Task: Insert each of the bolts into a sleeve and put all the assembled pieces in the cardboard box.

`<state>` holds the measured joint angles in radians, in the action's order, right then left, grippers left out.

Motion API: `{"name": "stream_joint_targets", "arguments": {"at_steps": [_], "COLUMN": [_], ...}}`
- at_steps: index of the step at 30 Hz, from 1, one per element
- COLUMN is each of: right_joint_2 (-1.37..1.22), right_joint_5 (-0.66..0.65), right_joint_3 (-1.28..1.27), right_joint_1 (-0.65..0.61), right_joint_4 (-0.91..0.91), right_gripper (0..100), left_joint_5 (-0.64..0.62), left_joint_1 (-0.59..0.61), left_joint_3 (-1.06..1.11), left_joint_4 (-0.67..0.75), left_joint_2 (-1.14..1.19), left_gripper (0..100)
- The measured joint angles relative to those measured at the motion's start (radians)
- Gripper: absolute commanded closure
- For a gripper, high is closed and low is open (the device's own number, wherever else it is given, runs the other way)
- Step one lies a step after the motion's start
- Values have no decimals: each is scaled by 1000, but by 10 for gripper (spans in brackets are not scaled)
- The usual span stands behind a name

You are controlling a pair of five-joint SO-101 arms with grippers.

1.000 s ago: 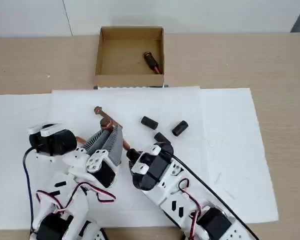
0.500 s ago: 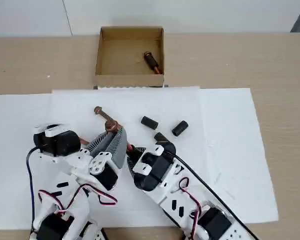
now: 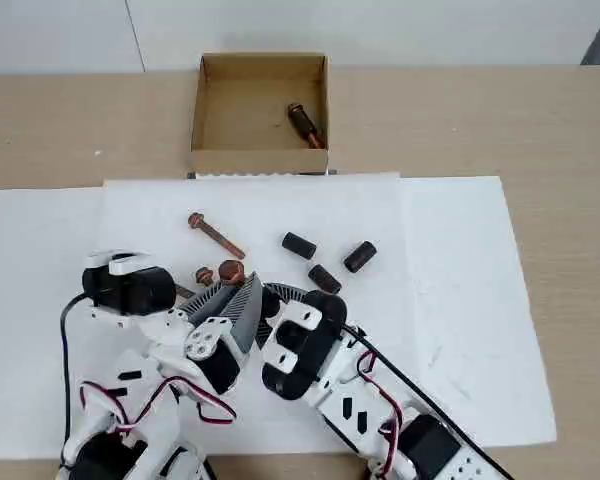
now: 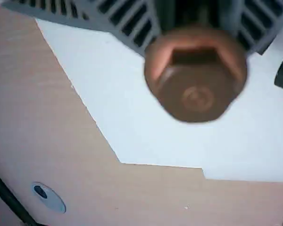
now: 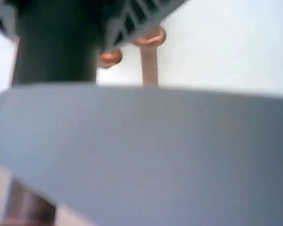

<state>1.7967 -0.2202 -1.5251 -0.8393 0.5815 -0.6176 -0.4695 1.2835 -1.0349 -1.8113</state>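
The left gripper [image 4: 195, 26] has its ribbed fingers [image 4: 118, 16] pinched on a copper bolt [image 4: 195, 77] (hex head turned back toward the wrist). Just beside it sits the right gripper [image 3: 278, 300]; whether that one grips anything I can't tell. A second bolt head [image 3: 204, 275] lies close by. Farther out on the white paper [image 3: 460, 300] are a loose bolt [image 3: 216, 234] and three black sleeves [image 3: 298, 245]. Beyond the paper stands the cardboard box [image 3: 195, 110] with one assembled piece [image 3: 305, 124] inside.
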Motion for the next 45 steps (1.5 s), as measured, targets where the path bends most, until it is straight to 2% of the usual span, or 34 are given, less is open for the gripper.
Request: {"name": "stream_joint_targets", "arguments": {"at_steps": [5, 12, 28, 30, 34, 39, 45], "right_joint_2": [0, 0, 2, 2, 2, 2, 2], "right_joint_5": [-14, -14, -17, -17, -17, -17, 6], "right_joint_3": [0, 0, -29, -34, -34, -34, -34], "right_joint_1": [0, 3, 2, 2, 2, 55, 207], "right_joint_4": [-2, -2, -12, -12, -12, -12, 58], "right_gripper": [996, 996, 996, 996, 996, 996, 997], "left_joint_5": [0, 0, 12, 38, 107, 227, 437], "left_joint_1": [0, 8, 32, 46, 114, 198, 285], "left_joint_3": [0, 0, -58, -75, -87, -87, 6], "left_joint_4": [0, -3, -20, -20, -20, -20, -20], "left_joint_2": [0, 0, 5, 5, 5, 5, 5], "left_gripper": [991, 832, 831, 852, 998, 994, 994]}}
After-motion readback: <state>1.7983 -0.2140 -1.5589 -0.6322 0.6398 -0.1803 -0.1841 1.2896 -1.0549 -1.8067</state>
